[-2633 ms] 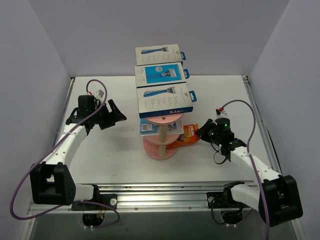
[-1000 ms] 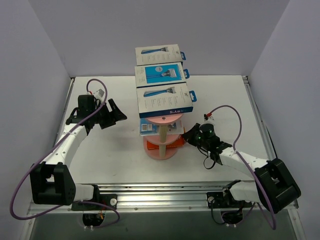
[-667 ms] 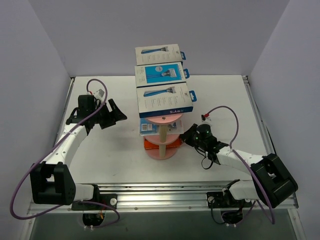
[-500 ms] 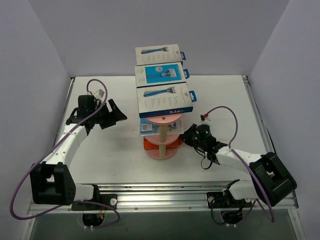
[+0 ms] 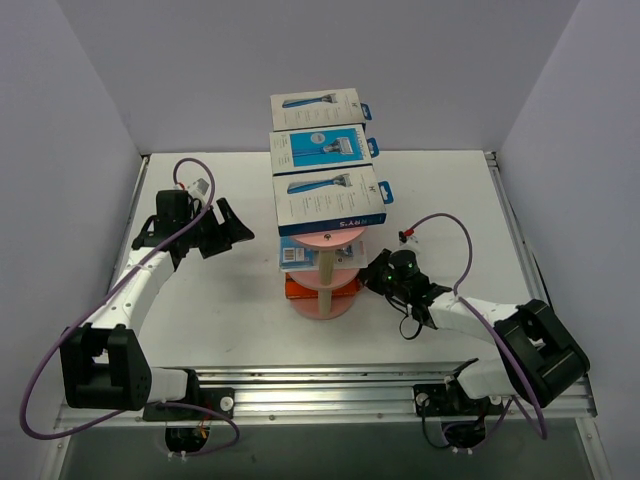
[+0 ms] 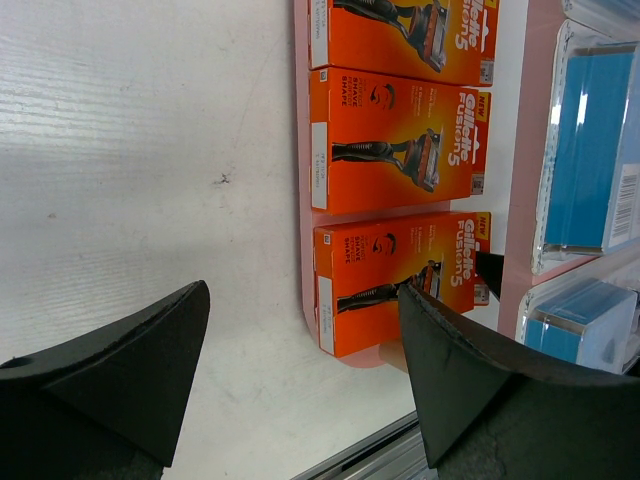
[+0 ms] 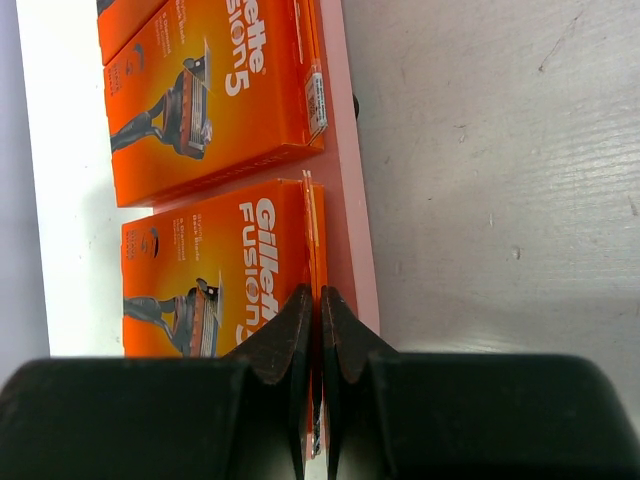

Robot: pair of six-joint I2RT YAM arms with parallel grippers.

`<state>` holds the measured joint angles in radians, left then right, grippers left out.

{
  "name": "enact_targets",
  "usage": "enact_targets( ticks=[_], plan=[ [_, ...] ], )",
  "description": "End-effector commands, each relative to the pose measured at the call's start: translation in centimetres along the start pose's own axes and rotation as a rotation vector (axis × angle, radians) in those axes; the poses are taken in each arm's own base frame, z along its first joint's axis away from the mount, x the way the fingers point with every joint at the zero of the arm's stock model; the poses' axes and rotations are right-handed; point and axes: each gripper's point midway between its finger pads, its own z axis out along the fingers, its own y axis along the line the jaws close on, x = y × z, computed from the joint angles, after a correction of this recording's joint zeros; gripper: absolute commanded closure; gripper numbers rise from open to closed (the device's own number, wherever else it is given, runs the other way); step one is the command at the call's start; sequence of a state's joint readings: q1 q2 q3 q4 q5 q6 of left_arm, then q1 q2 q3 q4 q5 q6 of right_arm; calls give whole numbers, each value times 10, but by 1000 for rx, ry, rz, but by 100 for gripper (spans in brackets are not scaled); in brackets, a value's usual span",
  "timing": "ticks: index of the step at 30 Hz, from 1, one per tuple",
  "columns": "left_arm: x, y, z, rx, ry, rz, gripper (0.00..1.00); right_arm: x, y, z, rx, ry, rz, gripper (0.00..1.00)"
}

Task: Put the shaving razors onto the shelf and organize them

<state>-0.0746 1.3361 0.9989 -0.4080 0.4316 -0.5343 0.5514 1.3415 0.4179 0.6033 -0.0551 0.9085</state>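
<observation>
The pink shelf (image 5: 322, 306) stands mid-table with a beige post (image 5: 325, 265). Three white-and-blue razor boxes (image 5: 330, 200) lie in a row on its top tier. A clear blister pack (image 5: 297, 256) lies on the middle tier. Three orange razor packs (image 6: 395, 140) lie side by side on the bottom tier (image 7: 355, 200). My right gripper (image 7: 315, 292) is shut on the edge of the nearest orange pack (image 7: 210, 270), which rests flat on that tier; the gripper also shows in the top view (image 5: 375, 272). My left gripper (image 5: 226, 228) is open and empty, left of the shelf.
White walls close in the table on the left, back and right. A metal rail (image 5: 320, 385) runs along the near edge between the arm bases. Clear blister packs with blue inserts (image 6: 585, 150) show at the right of the left wrist view.
My right gripper has moved left towards the shelf, bringing the orange pack it held in the air beside the shelf onto the bottom tier under the middle tier. The left arm has not moved.
</observation>
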Motion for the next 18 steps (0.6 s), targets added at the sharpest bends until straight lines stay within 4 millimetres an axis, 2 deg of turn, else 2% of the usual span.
enact_targets(
  ticks=[1,18],
  plan=[
    [-7,-5,-2,32,-27,23,15,-8,7,5,-11,-41,-1,100],
    [-6,-6,-2,37,-26,22,15,-11,1,8,25,-65,6,100]
  ],
)
